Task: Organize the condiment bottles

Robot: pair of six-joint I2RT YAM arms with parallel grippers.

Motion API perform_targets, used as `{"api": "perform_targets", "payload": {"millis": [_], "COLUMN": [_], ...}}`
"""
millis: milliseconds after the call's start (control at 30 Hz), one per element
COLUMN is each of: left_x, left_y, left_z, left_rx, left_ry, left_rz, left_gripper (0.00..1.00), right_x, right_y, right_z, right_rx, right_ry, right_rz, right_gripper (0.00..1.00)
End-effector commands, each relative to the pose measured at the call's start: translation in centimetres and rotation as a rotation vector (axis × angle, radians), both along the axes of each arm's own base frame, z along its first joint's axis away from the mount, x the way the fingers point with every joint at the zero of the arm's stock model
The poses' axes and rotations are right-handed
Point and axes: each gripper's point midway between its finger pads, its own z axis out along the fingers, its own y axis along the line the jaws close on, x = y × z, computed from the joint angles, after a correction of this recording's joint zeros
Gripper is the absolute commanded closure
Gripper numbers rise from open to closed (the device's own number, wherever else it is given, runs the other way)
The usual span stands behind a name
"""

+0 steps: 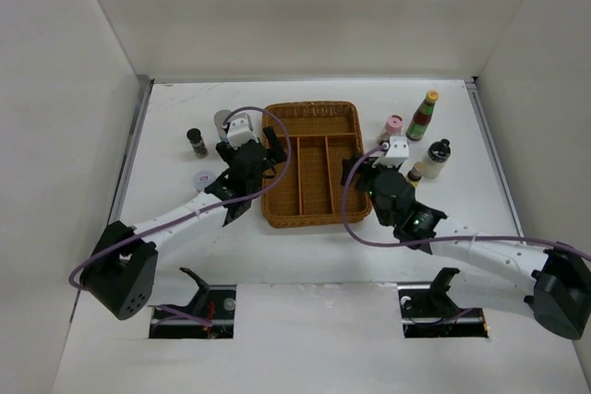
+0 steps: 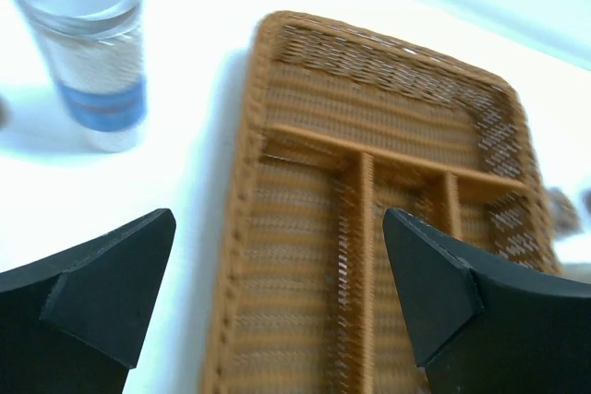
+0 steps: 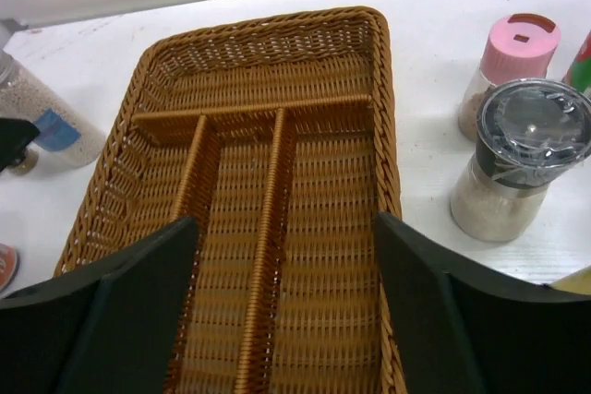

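The brown wicker tray lies mid-table with nothing in it. My left gripper is open and empty over its left rim; my right gripper is open and empty over its right side. Left of the tray stand a black-capped jar and a clear white-capped jar with a blue label. A round pink-white cap or low jar lies nearer. Right of the tray stand a pink-capped jar, a black-capped jar, the green yellow-capped bottle and a small brown bottle.
The tray has one crosswise compartment at the far end and three long ones, seen in both wrist views. White walls enclose the table on the left, back and right. Purple cables loop over both arms near the tray.
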Motion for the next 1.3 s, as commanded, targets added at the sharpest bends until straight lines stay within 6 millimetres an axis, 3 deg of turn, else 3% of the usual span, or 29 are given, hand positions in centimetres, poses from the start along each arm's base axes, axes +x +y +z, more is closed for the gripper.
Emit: {"api": "perform_targets", "payload": {"millis": [0, 33, 167, 200, 267, 400, 433, 500, 533, 600, 700, 800, 900, 1267], "left_x": [0.9, 1.2, 2.1, 2.3, 2.9, 4.2, 4.6, 5.3, 5.6, 6.5, 7.8, 9.4, 10.4, 12.2], "left_y": [2.7, 3.3, 5.4, 5.8, 6.8, 8.7, 8.8, 8.9, 9.3, 9.7, 10.3, 10.5, 10.5, 11.3], "left_z": [2.5, 2.9, 5.3, 6.2, 7.9, 10.4, 10.9, 11.6, 11.7, 11.1, 9.8, 7.8, 5.7, 1.6], "left_rx": [0.004, 0.005, 0.016, 0.019, 0.037, 0.071, 0.075, 0.104, 0.115, 0.140, 0.173, 0.205, 0.234, 0.256], "left_ry": [-0.017, -0.017, -0.041, -0.057, -0.093, -0.144, -0.156, -0.170, -0.166, -0.132, -0.072, -0.001, 0.069, 0.138], "left_rz": [0.078, 0.094, 0.145, 0.152, 0.170, 0.219, 0.218, 0.208, 0.220, 0.234, 0.249, 0.240, 0.230, 0.261], "left_gripper": [0.00, 0.00, 0.00, 0.00, 0.00, 0.00, 0.08, 0.62, 0.65, 0.56, 0.30, 0.22, 0.20, 0.21], "right_x": [0.0, -0.2, -0.9, -1.0, -1.1, -1.1, -1.1, -1.0, -1.1, -1.2, -1.2, -1.1, -1.1, -1.2], "right_y": [1.8, 2.1, 2.7, 2.8, 3.2, 3.6, 3.7, 3.7, 3.8, 3.9, 4.1, 4.1, 4.3, 4.8], "right_z": [2.2, 1.8, 0.8, 0.6, 0.8, 0.3, 0.2, 0.3, 0.3, 0.3, 0.3, 0.1, 0.0, -0.1], "right_rx": [0.094, 0.088, 0.077, 0.075, 0.085, 0.081, 0.076, 0.078, 0.081, 0.084, 0.083, 0.075, 0.074, 0.079], "right_ry": [-0.064, -0.058, -0.041, -0.036, -0.035, -0.024, -0.020, -0.023, -0.023, -0.024, -0.025, -0.022, -0.022, -0.021], "right_rz": [0.056, 0.065, 0.095, 0.101, 0.123, 0.140, 0.141, 0.141, 0.146, 0.155, 0.161, 0.162, 0.165, 0.191], "right_gripper": [0.20, 0.27, 0.70, 0.75, 0.78, 0.69, 0.67, 0.62, 0.60, 0.55, 0.48, 0.44, 0.40, 0.29]}}
